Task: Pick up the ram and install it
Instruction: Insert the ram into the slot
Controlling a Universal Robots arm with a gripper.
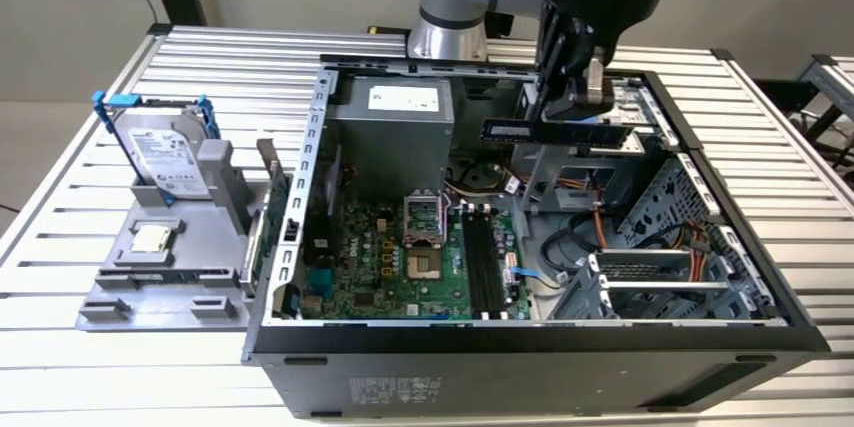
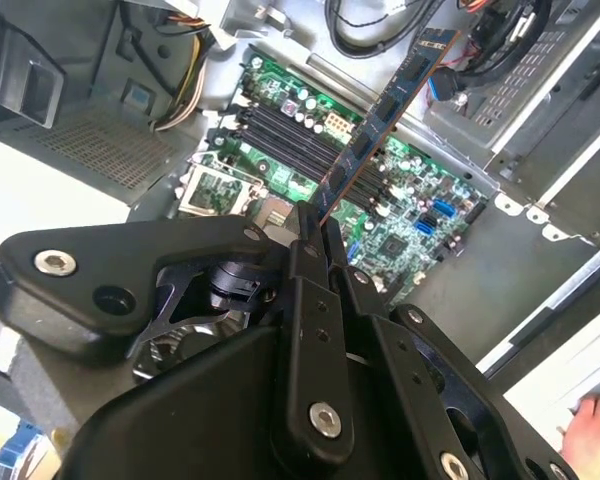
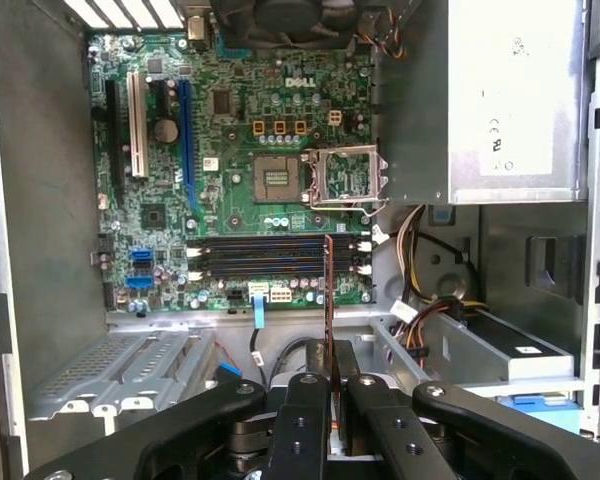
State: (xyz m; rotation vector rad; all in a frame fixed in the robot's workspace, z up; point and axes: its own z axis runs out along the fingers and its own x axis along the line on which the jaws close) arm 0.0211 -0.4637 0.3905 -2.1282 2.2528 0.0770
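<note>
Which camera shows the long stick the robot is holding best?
The second wrist view: the memory stick shows its flat side and chips, poking out of the shut pincer. In the exterior view the stick is full length above the open computer, but small. In the first wrist view it is edge-on, a thin line.

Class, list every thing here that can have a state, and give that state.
ram: held over the open case, not in a slot.
gripper: shut on the ram.
computer case: open.
memory slots: empty.
processor socket: empty, latch frame open.
hard drive: outside the case, in its blue bracket.
</note>
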